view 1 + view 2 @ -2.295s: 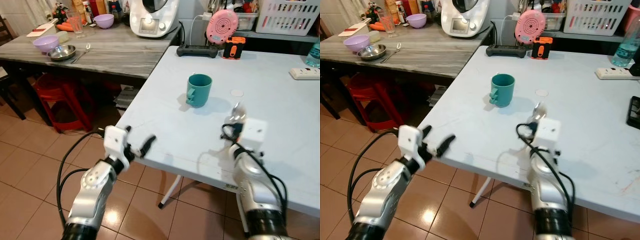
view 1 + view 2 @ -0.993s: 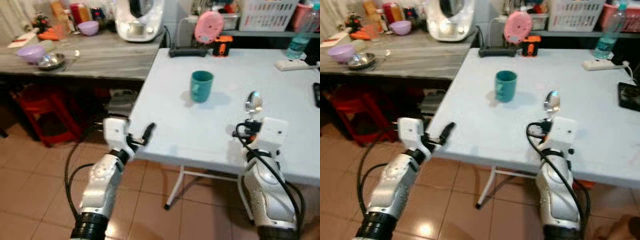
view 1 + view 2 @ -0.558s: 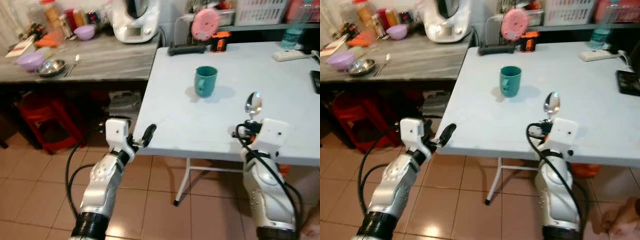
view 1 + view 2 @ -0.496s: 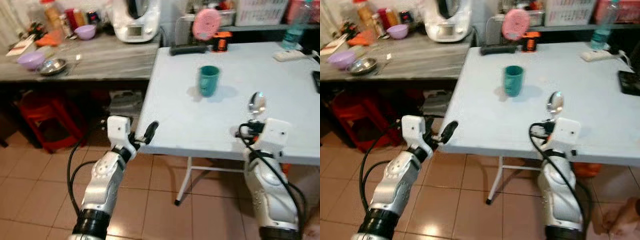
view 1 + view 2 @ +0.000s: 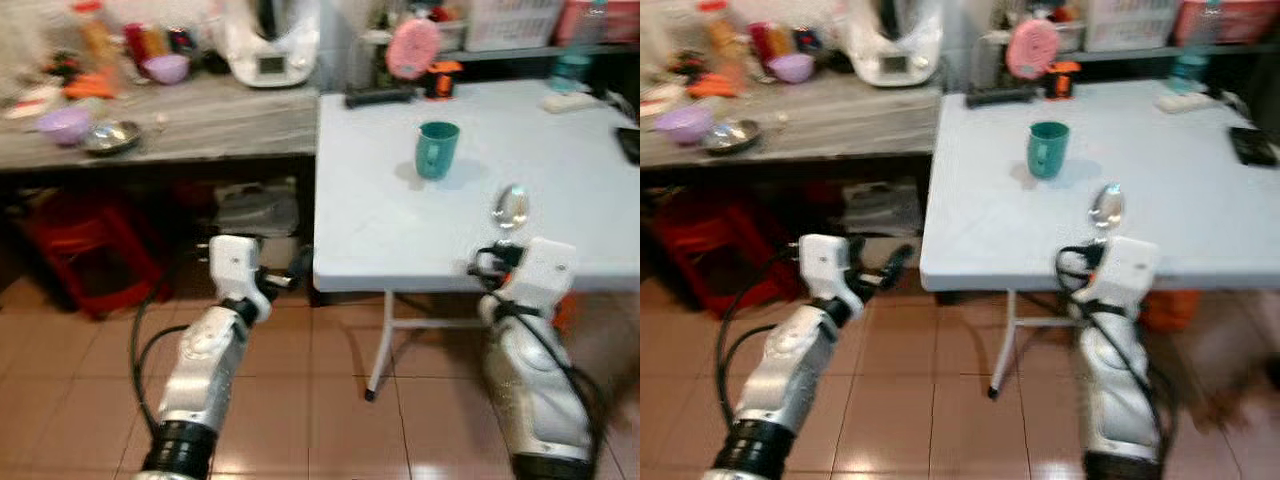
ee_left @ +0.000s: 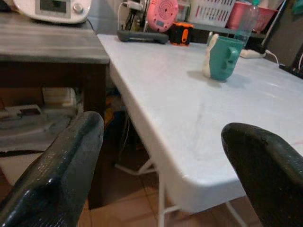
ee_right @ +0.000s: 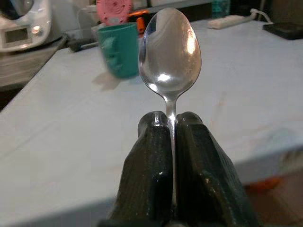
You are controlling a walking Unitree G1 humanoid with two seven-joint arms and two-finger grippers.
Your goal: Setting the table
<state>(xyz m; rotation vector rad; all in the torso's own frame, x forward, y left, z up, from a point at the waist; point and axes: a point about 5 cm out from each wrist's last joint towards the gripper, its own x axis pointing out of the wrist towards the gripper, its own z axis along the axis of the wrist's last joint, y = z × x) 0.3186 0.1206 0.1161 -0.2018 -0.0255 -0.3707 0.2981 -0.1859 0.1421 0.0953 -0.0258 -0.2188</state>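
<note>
r gripper (image 7: pixel 171 137) was clamped on spoon (image 7: pixel 169 52) by its handle, bowl up, above white table (image 5: pixel 400 225) edge, prob. for laying near teal mug (image 5: pixel 437 150). l gripper (image 6: pixel 156 161) fingers apart, empty, off table corner.

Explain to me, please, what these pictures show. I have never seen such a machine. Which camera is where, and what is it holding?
This is a walking humanoid robot with two silver arms. The two wide pictures come from cameras in its head, looking down; the two close pictures come from cameras on its wrists. Its right gripper has its jaws shut on a metal spoon, bowl pointing up. Its left gripper has its jaws open and holds nothing. Ahead is a white table with a teal mug on it. To the left, a grey counter carries bowls and a kitchen appliance.
</note>
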